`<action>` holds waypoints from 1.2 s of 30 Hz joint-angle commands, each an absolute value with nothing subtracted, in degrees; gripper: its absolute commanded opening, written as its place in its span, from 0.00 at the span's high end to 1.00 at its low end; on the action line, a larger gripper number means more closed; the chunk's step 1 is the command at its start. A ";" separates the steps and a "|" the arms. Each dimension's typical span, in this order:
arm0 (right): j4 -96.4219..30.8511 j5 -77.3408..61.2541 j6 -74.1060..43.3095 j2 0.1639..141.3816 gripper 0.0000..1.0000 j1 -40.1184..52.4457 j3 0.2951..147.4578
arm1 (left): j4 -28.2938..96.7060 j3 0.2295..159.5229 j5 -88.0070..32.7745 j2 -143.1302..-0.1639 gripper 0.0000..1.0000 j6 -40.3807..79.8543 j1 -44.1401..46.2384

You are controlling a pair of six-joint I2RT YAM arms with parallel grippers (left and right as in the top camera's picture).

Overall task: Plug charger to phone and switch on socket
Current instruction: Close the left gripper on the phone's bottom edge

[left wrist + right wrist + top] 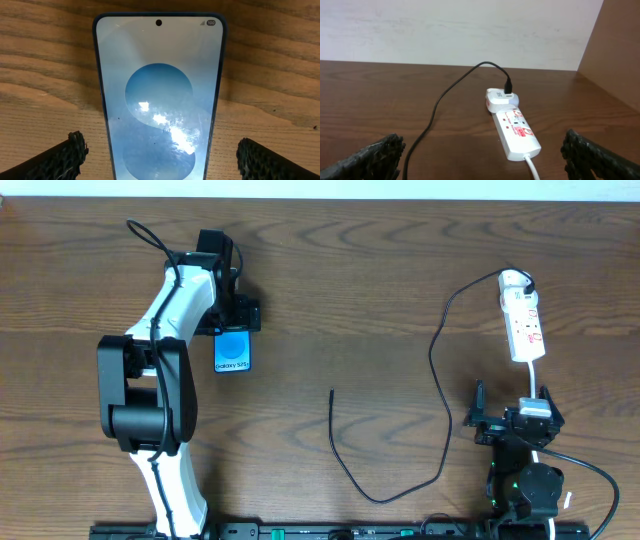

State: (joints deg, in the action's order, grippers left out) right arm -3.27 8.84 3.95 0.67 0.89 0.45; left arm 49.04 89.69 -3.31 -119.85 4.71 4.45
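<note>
The left claw [160,156] stands wide open. Its black ribbed fingertips [65,157] flank the slim blue-screened smartphone [159,100] on both sides with wood showing between, so it grips nothing. The phone [232,352] lies flat in the left half of the dark brown wooden tabletop [350,280], closer to the far edge. From overhead its far end is hidden under the claw [232,315], and in the left wrist view its near end is cut off.

The right claw [485,160] is also spread wide and empty, near the front edge on the right [510,420].

The white elongated power strip with red markings [523,320] lies by the right edge towards the far right corner. Whether its switches are on is too small to tell. A white adapter [500,100] sits in its far end. From it the long thin black cable [440,380] loops across the tabletop. Its free tip [332,391] lies mid-table, well apart from the phone.
</note>
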 commanded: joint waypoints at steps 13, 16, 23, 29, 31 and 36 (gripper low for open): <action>-3.40 9.47 3.25 0.27 0.01 1.17 0.32 | 49.06 89.45 -3.40 -120.60 0.02 5.23 4.29; -3.40 9.47 3.25 0.27 0.01 1.17 0.32 | 48.99 89.45 -3.40 -120.62 0.02 5.23 4.29; -3.42 9.45 3.25 0.27 0.01 1.17 0.32 | 48.88 89.45 -3.40 -120.79 0.02 5.21 4.29; -3.40 9.47 3.25 0.27 0.01 1.17 0.32 | 48.66 89.45 -3.40 -122.52 0.02 5.21 4.29; -3.40 9.47 3.25 0.27 0.01 1.17 0.32 | 48.64 89.45 -3.40 -123.28 0.02 5.21 4.29; -3.40 9.45 3.25 0.27 0.01 1.17 0.32 | 48.47 89.45 -3.40 -124.03 0.02 5.21 4.29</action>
State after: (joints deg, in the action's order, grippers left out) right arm -3.27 8.84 3.95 0.67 0.89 0.45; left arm 48.56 89.69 -3.29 -123.48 4.71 4.45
